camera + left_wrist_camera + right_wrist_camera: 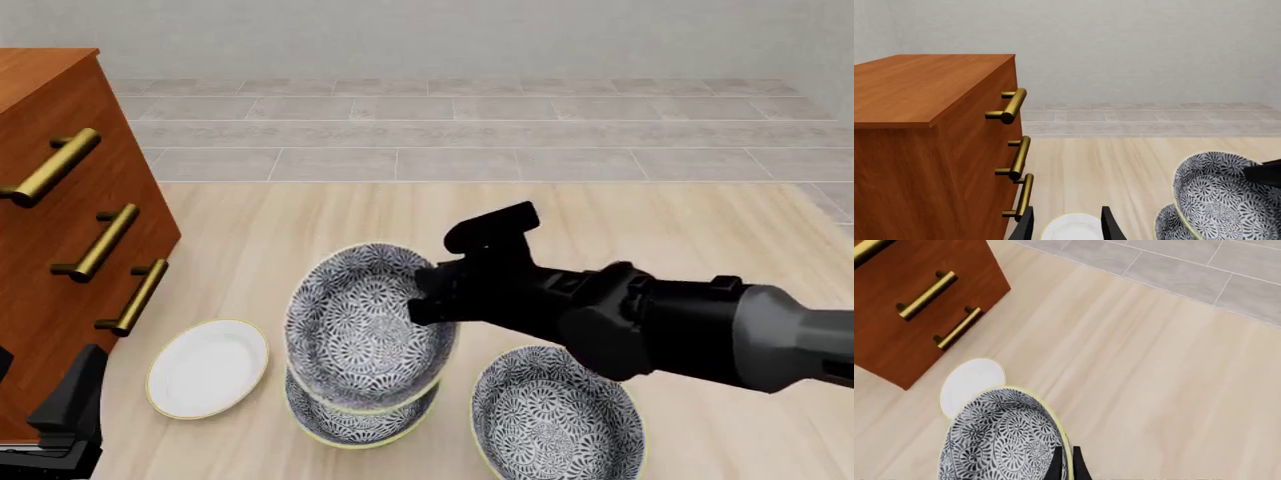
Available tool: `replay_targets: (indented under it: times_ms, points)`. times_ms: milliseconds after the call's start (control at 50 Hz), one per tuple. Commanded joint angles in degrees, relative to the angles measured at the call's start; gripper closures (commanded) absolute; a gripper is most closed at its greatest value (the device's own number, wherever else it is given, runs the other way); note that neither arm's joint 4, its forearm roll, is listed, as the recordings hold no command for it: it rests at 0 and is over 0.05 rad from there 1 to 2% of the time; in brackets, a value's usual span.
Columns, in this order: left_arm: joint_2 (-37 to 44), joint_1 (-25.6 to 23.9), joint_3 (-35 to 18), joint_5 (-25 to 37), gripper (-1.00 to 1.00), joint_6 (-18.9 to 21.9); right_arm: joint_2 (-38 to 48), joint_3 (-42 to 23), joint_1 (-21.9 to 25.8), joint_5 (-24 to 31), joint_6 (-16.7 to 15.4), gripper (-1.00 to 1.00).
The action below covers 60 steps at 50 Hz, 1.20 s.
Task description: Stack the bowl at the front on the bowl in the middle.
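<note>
The right tool [434, 300] is pinched onto the rim of a floral bowl [367, 325], one finger inside the wall and one outside, as the right wrist view shows at the bowl's edge [1004, 440]. That held bowl is tilted, its opening turned toward the camera's side, and it hangs off the surface directly above a second floral bowl [358, 422], which sits flat on the wood; from the front view I cannot tell whether the two touch. A third bowl [558, 415] of the same pattern rests on the surface just to the right of the pair, below the right arm. Which of the three was the front one cannot be read from their pattern. To the left of the lower bowl lies a plain white plate [207, 367], near it but apart. The left tool [1066, 225] has its fingers spread and grips nothing; it is low at the near left, with the plate seen between its fingers. A wooden cabinet [60, 230] with brass handles stands on the left.
</note>
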State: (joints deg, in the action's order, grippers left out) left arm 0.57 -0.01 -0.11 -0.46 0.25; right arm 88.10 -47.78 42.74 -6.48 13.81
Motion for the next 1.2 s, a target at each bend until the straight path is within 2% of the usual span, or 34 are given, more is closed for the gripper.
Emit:
replay_targets:
  times_ms: [20, 280, 680, 1040, 1060, 1200]
  points:
    - [0.0, 0.0, 0.0, 0.0, -1.0, 0.0, 1.2, 0.4, 1.0, -1.0, 0.7, 1.0]
    - [0.0, 0.0, 0.0, 0.0, -1.0, 0.0, 3.2, 0.8, 2.3, -2.8, 1.6, 1.0]
    - [0.0, 0.0, 0.0, 0.0, -1.0, 0.0, 5.6, 1.1, 2.2, -4.2, 1.3, 1.0]
    - [0.0, 0.0, 0.0, 0.0, -1.0, 0.0, 7.1, 0.7, 0.9, -5.2, -0.5, 1.0]
    - [0.0, 0.0, 0.0, 0.0, -1.0, 0.0, 7.1, 0.7, 1.0, -5.1, -0.8, -1.0]
    - [0.0, 0.0, 0.0, 0.0, -1.0, 0.0, 7.0, 0.8, 0.9, -5.3, -1.4, -1.0]
